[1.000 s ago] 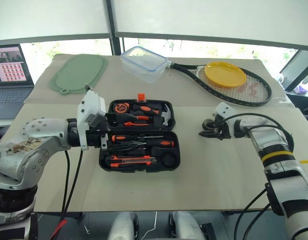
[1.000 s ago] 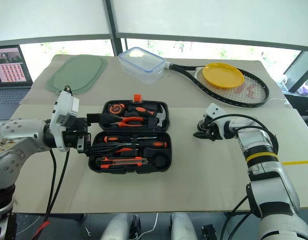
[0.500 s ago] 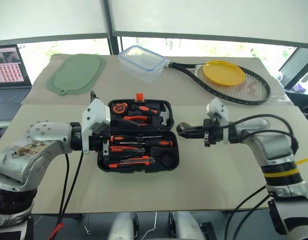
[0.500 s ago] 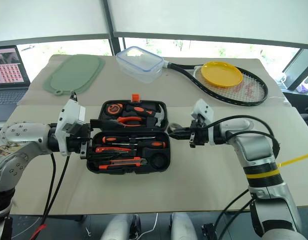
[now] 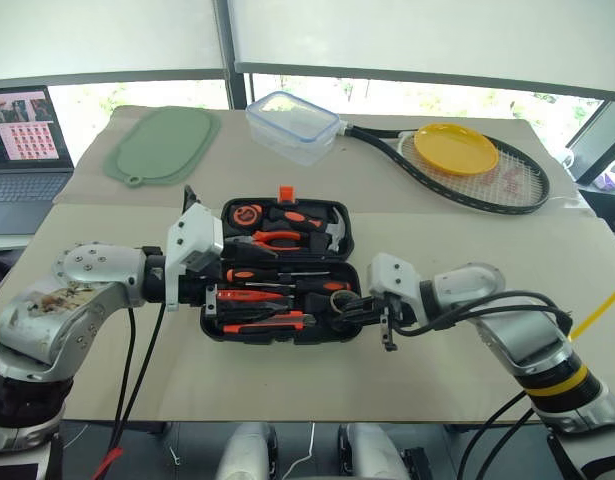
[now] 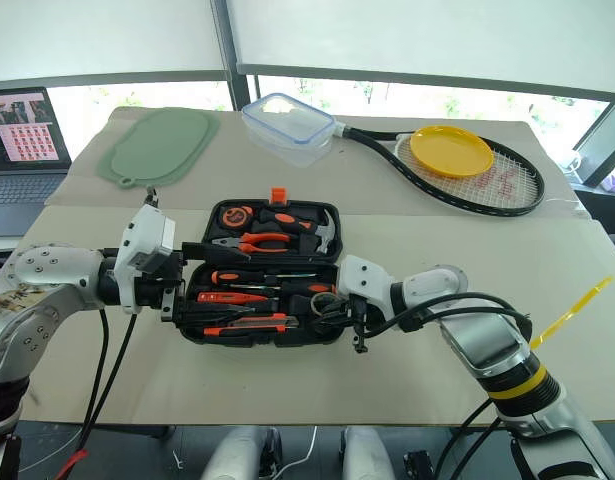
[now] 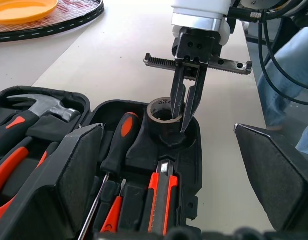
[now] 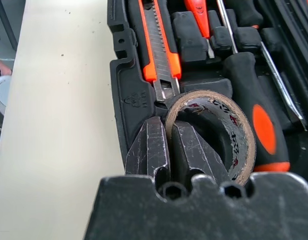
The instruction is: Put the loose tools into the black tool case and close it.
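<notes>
A: The roll of tape (image 8: 214, 132) is a small dark ring with a hollow core. It looks light and fairly stiff, though the wall would probably give a little under a hard squeeze. The outer face is smooth and likely slick, so the wall is the sensible place to pinch: one finger inside the core, one outside.

B: That is how the right gripper (image 7: 188, 107) has it. Its two black fingers are pressed nearly together across the ring's wall, on the side nearest the case's outer edge. The right wrist view shows one fingertip (image 8: 155, 145) outside the ring and the other within it.

A: Location of the roll?

B: At the round recess in the near right corner of the black tool case (image 5: 352, 243), just beside the tip of the orange-and-black utility knife (image 5: 262, 321). The roll sits tilted, probably not fully seated. Whether its lower edge touches the recess floor cannot be told.

A: Left gripper (image 5: 215, 282)?

B: Fingers spread wide, holding nothing, at the left end of the open case. A light grip should suffice for the roll; too much force risks deforming the ring
</notes>
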Controlling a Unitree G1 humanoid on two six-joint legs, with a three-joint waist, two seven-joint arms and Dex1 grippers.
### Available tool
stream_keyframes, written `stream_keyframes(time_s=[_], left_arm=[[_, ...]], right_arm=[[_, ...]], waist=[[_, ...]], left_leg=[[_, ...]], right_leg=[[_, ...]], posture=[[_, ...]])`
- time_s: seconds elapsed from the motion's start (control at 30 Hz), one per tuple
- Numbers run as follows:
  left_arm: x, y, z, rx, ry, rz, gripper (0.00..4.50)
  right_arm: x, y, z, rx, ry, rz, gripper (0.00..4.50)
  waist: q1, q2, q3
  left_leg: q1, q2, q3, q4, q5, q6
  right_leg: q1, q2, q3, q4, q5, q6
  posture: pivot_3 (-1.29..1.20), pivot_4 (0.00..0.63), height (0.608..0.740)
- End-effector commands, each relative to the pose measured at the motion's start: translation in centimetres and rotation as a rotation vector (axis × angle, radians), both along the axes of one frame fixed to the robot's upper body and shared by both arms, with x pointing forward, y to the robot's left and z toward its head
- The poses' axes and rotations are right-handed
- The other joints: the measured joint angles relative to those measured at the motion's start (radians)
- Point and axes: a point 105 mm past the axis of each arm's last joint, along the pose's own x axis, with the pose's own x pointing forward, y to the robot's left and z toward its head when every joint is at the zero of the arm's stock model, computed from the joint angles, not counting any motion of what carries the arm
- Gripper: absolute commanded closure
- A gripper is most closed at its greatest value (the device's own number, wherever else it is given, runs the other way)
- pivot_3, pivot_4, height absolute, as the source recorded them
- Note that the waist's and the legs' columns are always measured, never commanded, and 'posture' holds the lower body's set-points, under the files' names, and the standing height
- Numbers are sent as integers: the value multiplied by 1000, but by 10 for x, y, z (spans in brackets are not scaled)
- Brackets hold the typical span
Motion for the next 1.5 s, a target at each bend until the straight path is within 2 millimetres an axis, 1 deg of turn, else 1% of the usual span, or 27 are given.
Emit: stream_keyframes(time_s=[0.03, 0.1, 0.17, 0.23, 0.3, 0.33, 0.4, 0.47, 0.5, 0.53, 0.6, 0.67, 0.7, 0.77, 0.8, 0.87, 0.93, 1.0, 1.03, 1.07, 1.17, 1.27, 1.33, 1.43, 1.5], left_arm=[[0, 1, 7, 1, -48, 3, 0], [0, 1, 7, 1, -48, 4, 0], [0, 0, 7, 1, -47, 3, 0], [0, 1, 6, 4, -45, 4, 0], [1, 1, 6, 7, -43, 7, 0], [1, 2, 6, 8, -42, 9, 0], [2, 3, 5, 11, -39, 17, 0], [5, 8, 3, 20, -33, 44, 0], [8, 13, 0, 28, -30, 74, 0], [12, 19, -2, 35, -28, 106, 0], [23, 37, -8, 49, -33, 203, 0], [36, 59, -12, 54, -56, 323, 509], [41, 70, -15, 58, -64, 383, 738], [46, 88, -20, 67, -71, 467, 1615], [50, 99, -25, 86, -76, 521, 1904], [54, 114, -35, 120, -76, 589, 2708], [54, 122, -47, 173, -79, 607, 3479], [56, 124, -60, 225, -80, 608, 4257], [58, 123, -65, 234, -79, 606, 4488], [60, 121, -68, 241, -81, 602, 4500], [66, 113, -74, 266, -100, 584, 4500], [68, 97, -82, 262, -77, 544, 4500], [65, 85, -84, 233, -59, 498, 4500], [51, 67, -83, 187, -27, 406, 4500], [41, 59, -85, 179, -15, 355, 4500]], right_arm=[[-2, 3, 2, -2, -26, 33, 4479], [-2, 4, 0, -6, -22, 36, 3710], [-3, 3, -2, -15, -19, 40, 3319], [-4, 2, -5, -26, -16, 47, 2556], [-7, 2, -2, -18, -18, 55, 1952], [-7, 2, 3, -3, -21, 56, 1546], [-8, 0, 13, 21, -27, 52, 946], [-5, -5, 26, 50, -38, 30, 172], [-1, -9, 34, 71, -42, 5, 42], [2, -14, 40, 89, -43, -23, 42], [12, -27, 51, 120, -41, -98, 42], [25, -43, 56, 141, -39, -192, 620], [30, -53, 56, 140, -41, -239, 835], [39, -67, 52, 124, -52, -305, 1588], [46, -73, 49, 118, -55, -348, 1822], [55, -83, 41, 106, -55, -409, 2539], [62, -87, 31, 87, -54, -438, 3243], [66, -86, 20, 68, -53, -441, 3880], [69, -84, 16, 63, -52, -438, 4223], [72, -82, 12, 61, -52, -436, 4454], [79, -76, 5, 35, -74, -414, 4454], [86, -66, 1, 20, -99, -387, 4454], [87, -59, 1, 23, -103, -364, 4454], [76, -47, 6, 44, -93, -276, 4454], [57, -42, 7, 40, -79, -175, 4454]], waist=[[1, 0, 0], [1, 0, 0], [0, 0, 0], [1, 0, 0], [1, 0, 0], [1, 0, 0], [1, 0, 0], [1, 0, 0], [1, 0, 0], [1, 0, 0], [1, 0, 0], [0, 0, 0], [1, 0, 0], [0, 0, 0], [0, 0, 0], [0, 0, 0], [0, 0, 0], [0, 0, 0], [0, 0, 0], [0, 0, 0], [0, 0, 0], [-1, 0, 0], [-2, 0, 0], [3, 0, 0], [5, 0, 0]], left_leg=[[0, 0, 0, 0, 0, 0], [0, 0, 0, 0, 0, 0], [0, 0, 0, 0, 0, 0], [0, 0, 0, 0, 0, 0], [0, 0, 0, 0, 0, 0], [0, 0, 0, 0, 0, 0], [0, 0, 0, 0, 0, 0], [0, 0, 0, 0, 0, 0], [0, 0, 0, 0, 0, 0], [0, 0, 0, 0, 0, 0], [0, 0, 0, 0, 0, 0], [1, 1, 0, 0, 0, 0], [1, 1, 0, -1, 0, 0], [1, 1, 0, -1, 0, 0], [1, 1, 0, -1, 0, 0], [0, 1, 1, -1, 0, 1], [0, 1, 1, -1, 0, 1], [0, 1, 1, -1, 0, 1], [0, 1, 2, -1, 0, 1], [0, 1, 2, -1, 0, 1], [0, 1, 3, -1, 0, 1], [-1, 1, 4, -1, 0, 0], [-1, 1, 4, -1, 0, 0], [-2, 1, 4, -1, 0, 0], [-3, 1, 4, -1, 0, 0]], right_leg=[[0, 0, 0, 0, 0, 0], [0, 0, 0, 0, 0, 0], [0, 0, 0, 0, 0, 0], [0, 0, 0, 0, 0, 0], [0, 0, 0, 0, 0, 0], [0, 0, 0, 0, 0, 0], [0, 0, 0, 0, 0, 0], [0, 0, 0, 0, 0, 0], [0, 0, 0, 0, 0, 0], [0, 0, 0, 0, 0, 0], [0, 0, 0, 0, 0, 0], [0, 0, 0, 0, 0, 0], [0, 0, -1, 0, 0, -1], [0, 0, -1, 0, 0, -1], [0, 0, -1, -1, 0, -1], [0, 0, -1, -1, 0, -1], [0, 0, -1, -1, 0, -1], [-1, 0, -1, 0, 0, -1], [-1, -1, -1, 0, 0, -1], [-1, -1, -1, 0, 0, -1], [-1, -1, -1, 0, 0, -1], [-2, 0, -1, 0, 0, -1], [-2, 0, -1, 0, 0, -1], [-2, -1, -2, 0, 0, -1], [-2, -1, -2, -1, 0, 0]], posture=[[0, 150, 738], [0, 150, 738], [0, 150, 738], [0, 150, 738], [0, 150, 738], [0, 150, 738], [0, 150, 738], [0, 150, 738], [0, 150, 738], [0, 150, 738], [0, 150, 738], [0, 150, 738], [0, 150, 738], [0, 150, 738], [0, 150, 738], [0, 150, 738], [0, 150, 738], [0, 150, 738], [0, 150, 738], [0, 150, 738], [0, 150, 738], [0, 150, 738], [0, 150, 738], [0, 150, 738], [0, 150, 738]])
